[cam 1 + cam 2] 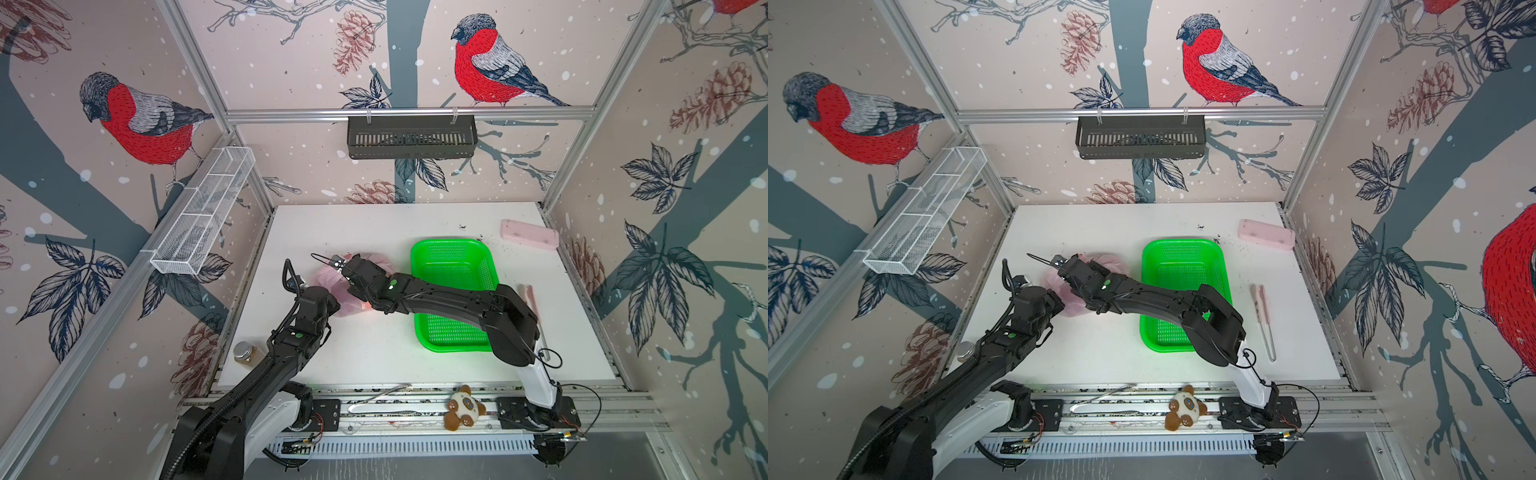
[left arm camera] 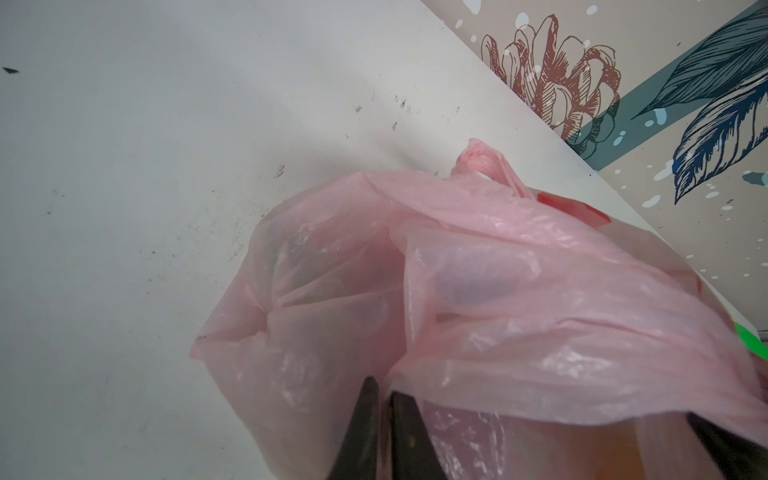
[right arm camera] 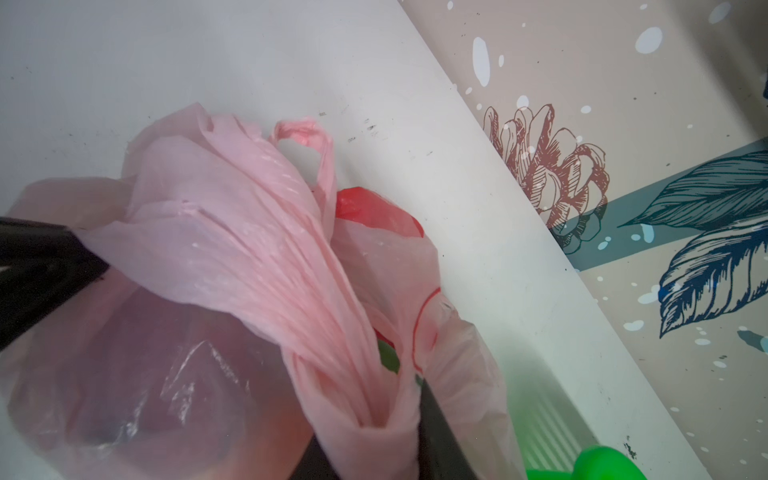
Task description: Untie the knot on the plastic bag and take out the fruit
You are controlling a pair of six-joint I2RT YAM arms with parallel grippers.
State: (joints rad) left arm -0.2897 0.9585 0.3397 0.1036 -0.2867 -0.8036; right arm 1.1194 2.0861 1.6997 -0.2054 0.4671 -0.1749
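Untying step: the plastic bag lies at nine o'clock of the green basket, the knot still tied. My left gripper pinches bag film; the right gripper straddles the twisted handle, and I cannot tell whether it clamps. Next, I judge, a gentle opposed pull.

Both arms are black, built of blocky moulded links. The left arm and the right arm each carry a small green light on top. Each has a white lower link above a black base plate screwed to the rail. A ribbed black hose runs along the left arm, and thin black wires loop beside the right. The left claw has tapering black fingers.
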